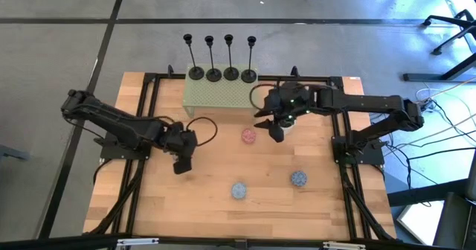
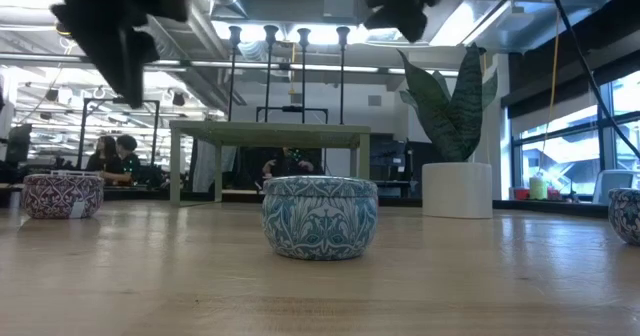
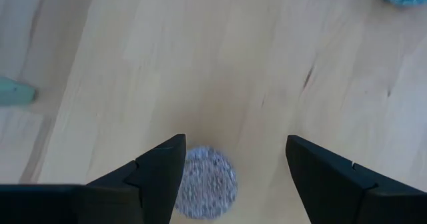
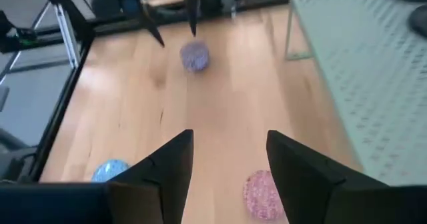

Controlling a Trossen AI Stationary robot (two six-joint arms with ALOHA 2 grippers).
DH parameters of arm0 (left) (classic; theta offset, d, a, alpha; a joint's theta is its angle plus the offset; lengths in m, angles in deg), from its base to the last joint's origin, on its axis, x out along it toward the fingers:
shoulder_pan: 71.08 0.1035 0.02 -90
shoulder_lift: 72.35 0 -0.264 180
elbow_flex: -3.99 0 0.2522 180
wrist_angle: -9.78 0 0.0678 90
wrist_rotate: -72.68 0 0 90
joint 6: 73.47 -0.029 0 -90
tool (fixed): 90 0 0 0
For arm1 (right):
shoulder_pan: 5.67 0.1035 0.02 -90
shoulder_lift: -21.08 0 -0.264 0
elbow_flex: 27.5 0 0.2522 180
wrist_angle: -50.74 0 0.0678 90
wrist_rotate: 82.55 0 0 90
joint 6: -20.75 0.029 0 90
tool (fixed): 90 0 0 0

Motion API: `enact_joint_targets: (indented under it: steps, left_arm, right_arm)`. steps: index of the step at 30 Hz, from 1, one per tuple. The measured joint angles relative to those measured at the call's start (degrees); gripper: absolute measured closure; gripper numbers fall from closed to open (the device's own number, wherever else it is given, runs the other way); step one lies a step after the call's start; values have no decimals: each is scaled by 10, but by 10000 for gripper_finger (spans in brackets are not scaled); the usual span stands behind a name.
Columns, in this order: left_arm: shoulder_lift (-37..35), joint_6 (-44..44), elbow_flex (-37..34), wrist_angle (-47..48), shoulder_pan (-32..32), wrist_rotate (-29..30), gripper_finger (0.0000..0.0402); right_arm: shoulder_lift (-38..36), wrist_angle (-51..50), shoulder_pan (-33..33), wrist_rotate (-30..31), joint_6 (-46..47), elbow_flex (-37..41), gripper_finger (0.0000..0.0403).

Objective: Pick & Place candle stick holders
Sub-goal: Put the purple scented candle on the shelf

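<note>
Four black candlestick holders (image 1: 222, 74) stand upright in a row on their round bases along the far edge of a green perforated stand (image 1: 216, 95); in the low view (image 2: 287, 76) their stems rise from the stand's top. My left gripper (image 1: 181, 161) hangs open above the table, left of centre, over a purple tin (image 3: 207, 189). My right gripper (image 1: 275, 127) hangs open just right of the stand, above a pink tin (image 4: 262, 194). Neither holds anything.
A blue patterned tin (image 1: 239, 190) and a blue-grey tin (image 1: 299, 178) sit toward the near edge. A snake plant in a white pot (image 2: 455, 176) stands under my right arm. Black frame rails (image 1: 149, 116) run along the table's sides.
</note>
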Motion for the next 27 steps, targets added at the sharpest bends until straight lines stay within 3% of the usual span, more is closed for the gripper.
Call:
enact_joint_targets:
  steps: [6,12,20,27]
  left_arm:
    - [-16,68,-6,24,-74,38,146]
    - [-7,157,-47,22,-133,43,142]
    - [14,192,-96,22,-130,14,98]
    - [33,158,-108,14,-103,9,82]
  right_arm:
    - [52,-29,23,13,17,0,219]
    - [118,17,47,44,20,0,219]
    - [156,47,49,45,2,0,219]
    - [160,62,49,45,-2,0,219]
